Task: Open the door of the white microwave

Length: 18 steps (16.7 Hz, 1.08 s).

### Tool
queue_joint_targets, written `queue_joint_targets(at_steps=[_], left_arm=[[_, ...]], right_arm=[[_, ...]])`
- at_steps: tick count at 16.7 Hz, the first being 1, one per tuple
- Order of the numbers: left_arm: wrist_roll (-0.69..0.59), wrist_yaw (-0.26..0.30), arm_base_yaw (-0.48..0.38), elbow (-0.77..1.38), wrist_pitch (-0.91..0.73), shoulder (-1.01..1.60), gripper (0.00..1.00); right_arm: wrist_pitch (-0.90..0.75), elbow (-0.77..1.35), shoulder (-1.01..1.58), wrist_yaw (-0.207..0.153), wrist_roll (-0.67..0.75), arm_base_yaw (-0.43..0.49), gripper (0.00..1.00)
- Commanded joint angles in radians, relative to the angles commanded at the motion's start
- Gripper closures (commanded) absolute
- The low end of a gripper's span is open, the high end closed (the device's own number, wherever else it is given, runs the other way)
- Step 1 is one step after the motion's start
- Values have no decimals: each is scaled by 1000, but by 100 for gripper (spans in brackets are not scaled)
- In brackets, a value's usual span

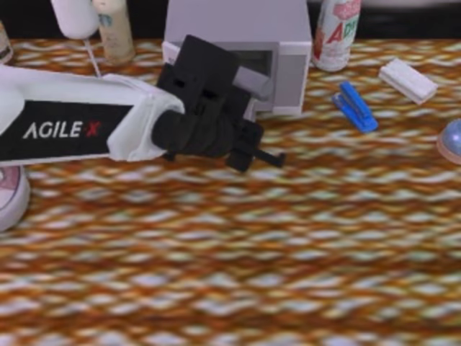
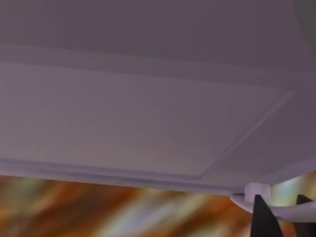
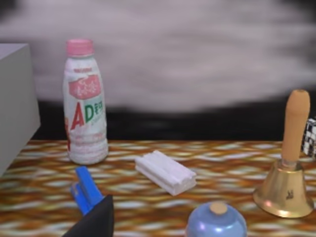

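Note:
The white microwave stands at the back centre of the table. Its door looks slightly ajar, with a dark slit behind its upper edge, and the control strip lies at its right. My left gripper hangs right in front of the door and hides much of it. In the left wrist view the door fills the picture. The left gripper is open at the white bar handle, both black fingertips reaching behind the bar. My right gripper is parked off the top view.
Right of the microwave stand a pink-capped bottle, a blue stapler, a white block and a blue bell. A brass hand bell is farther right. Two bottles stand back left, and a pink-white object at the left edge.

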Motion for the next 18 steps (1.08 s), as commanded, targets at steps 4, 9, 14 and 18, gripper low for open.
queue_joint_targets(at_steps=[4, 9, 14, 18], left_arm=[[0, 0, 0, 0, 0, 0, 100], [0, 0, 0, 0, 0, 0, 100], [0, 0, 0, 0, 0, 0, 100], [7, 16, -2, -8, -1, -3, 100]], right_arm=[[0, 0, 0, 0, 0, 0, 0], [0, 0, 0, 0, 0, 0, 0], [0, 0, 0, 0, 0, 0, 0], [0, 0, 0, 0, 0, 0, 0]])
